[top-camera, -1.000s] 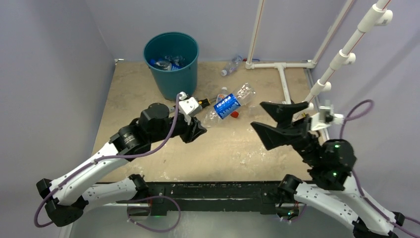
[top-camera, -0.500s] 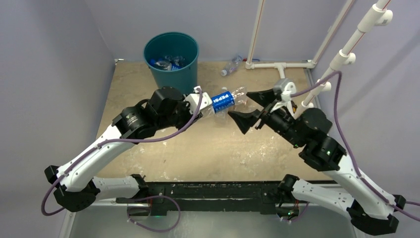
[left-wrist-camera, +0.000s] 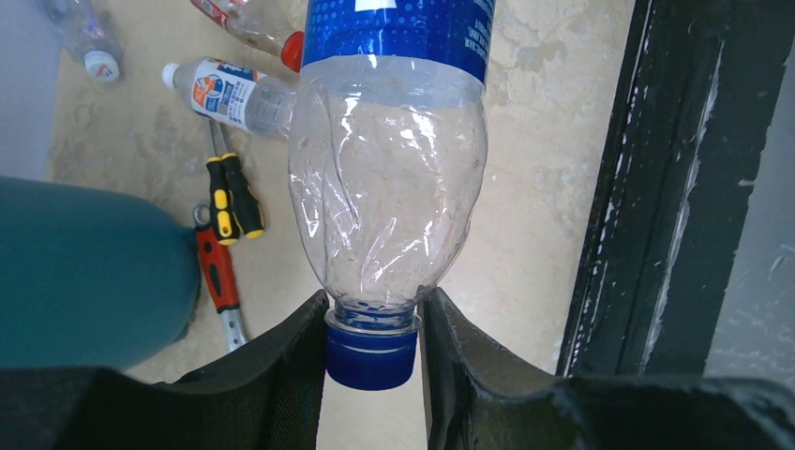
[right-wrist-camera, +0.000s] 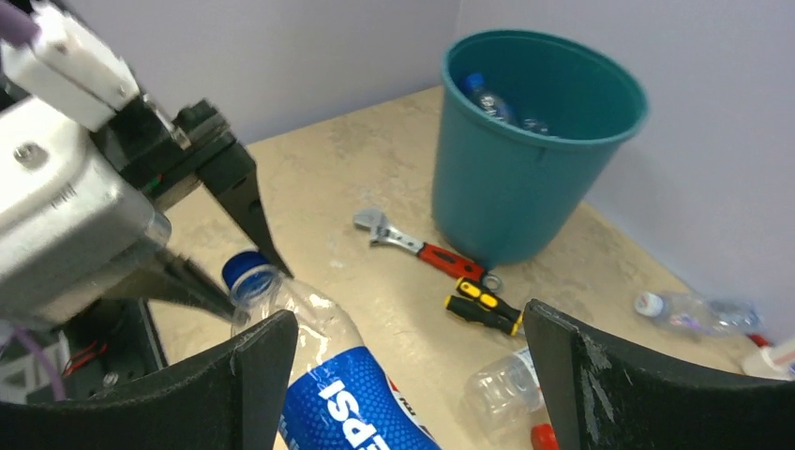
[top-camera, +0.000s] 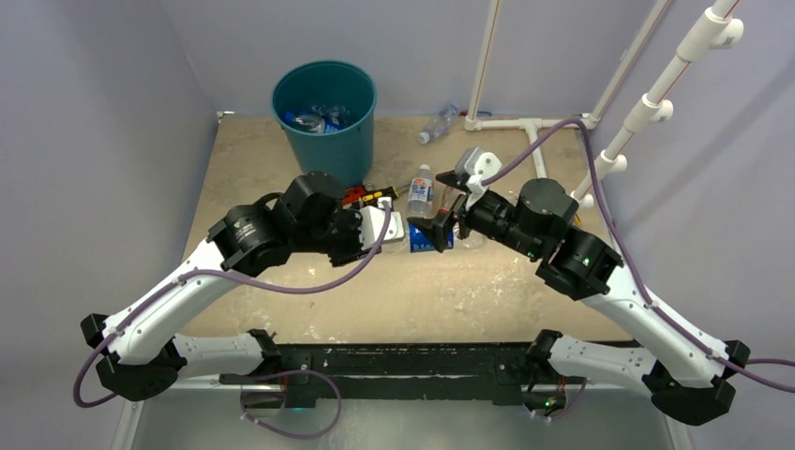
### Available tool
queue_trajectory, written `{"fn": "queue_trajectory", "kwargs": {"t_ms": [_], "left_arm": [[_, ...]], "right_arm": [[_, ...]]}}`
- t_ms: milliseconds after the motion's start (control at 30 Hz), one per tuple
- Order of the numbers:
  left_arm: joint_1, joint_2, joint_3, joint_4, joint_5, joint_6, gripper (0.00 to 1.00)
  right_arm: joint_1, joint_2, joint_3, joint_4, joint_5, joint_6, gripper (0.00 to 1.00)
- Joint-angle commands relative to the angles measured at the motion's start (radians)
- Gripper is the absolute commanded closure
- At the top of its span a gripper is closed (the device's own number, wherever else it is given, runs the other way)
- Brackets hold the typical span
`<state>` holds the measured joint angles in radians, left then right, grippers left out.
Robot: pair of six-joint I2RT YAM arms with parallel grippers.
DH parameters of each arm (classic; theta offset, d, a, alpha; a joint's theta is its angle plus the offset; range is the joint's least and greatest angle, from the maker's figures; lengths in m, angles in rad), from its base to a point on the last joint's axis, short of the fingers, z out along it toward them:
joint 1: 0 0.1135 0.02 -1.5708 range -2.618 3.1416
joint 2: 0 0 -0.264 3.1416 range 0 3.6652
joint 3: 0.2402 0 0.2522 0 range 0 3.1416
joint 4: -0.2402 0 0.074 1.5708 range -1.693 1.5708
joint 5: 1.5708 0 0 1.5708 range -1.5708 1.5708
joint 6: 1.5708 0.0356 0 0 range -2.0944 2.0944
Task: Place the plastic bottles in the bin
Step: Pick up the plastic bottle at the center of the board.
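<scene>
My left gripper [left-wrist-camera: 375, 314] is shut on the blue cap and neck of a clear Pepsi bottle [left-wrist-camera: 389, 197] with a blue label, held above the table. In the top view the left gripper [top-camera: 401, 230] and this bottle [top-camera: 439, 237] are mid-table. My right gripper [right-wrist-camera: 408, 319] is open wide, its fingers above the bottle's [right-wrist-camera: 352, 408] body, not yet around it; it also shows from above [top-camera: 441, 221]. The teal bin [top-camera: 328, 155] stands at the back left with several bottles [top-camera: 319, 118] inside. Loose bottles lie behind [top-camera: 421, 189] and at the back wall [top-camera: 437, 124].
A red-handled wrench [right-wrist-camera: 427, 251] and a yellow-black screwdriver [right-wrist-camera: 483, 306] lie just in front of the bin [right-wrist-camera: 525, 178]. A crushed clear bottle with a red cap [right-wrist-camera: 506, 386] lies under my right gripper. A white pipe frame [top-camera: 536, 131] stands at the back right.
My left gripper took the Pepsi bottle by its cap, then kept it at about the same height. My right gripper swung in from the right and is now above the bottle.
</scene>
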<state>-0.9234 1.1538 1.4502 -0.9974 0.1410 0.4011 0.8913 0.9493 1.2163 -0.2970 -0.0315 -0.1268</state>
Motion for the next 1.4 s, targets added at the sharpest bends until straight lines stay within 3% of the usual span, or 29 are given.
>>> {"fn": "queue_trajectory", "kwargs": {"t_ms": [0, 267, 467, 800, 1367], "left_arm": [[-0.003, -0.067, 0.029, -0.020, 0.033, 0.150, 1.00], [-0.003, -0.083, 0.034, -0.049, 0.017, 0.235, 1.00], [-0.003, -0.042, 0.061, -0.063, -0.053, 0.280, 1.00], [-0.005, -0.024, 0.108, -0.027, -0.120, 0.344, 1.00], [-0.005, -0.053, 0.053, -0.036, -0.002, 0.385, 1.00]], "right_arm": [[0.008, 0.004, 0.052, -0.076, -0.153, -0.065, 0.05], [0.009, 0.011, -0.014, -0.120, -0.299, -0.036, 0.05], [0.015, 0.033, -0.055, -0.109, -0.320, 0.001, 0.05], [0.046, 0.096, -0.097, -0.122, -0.230, 0.046, 0.09], [0.047, 0.057, -0.187, 0.054, -0.011, 0.079, 0.05]]}}
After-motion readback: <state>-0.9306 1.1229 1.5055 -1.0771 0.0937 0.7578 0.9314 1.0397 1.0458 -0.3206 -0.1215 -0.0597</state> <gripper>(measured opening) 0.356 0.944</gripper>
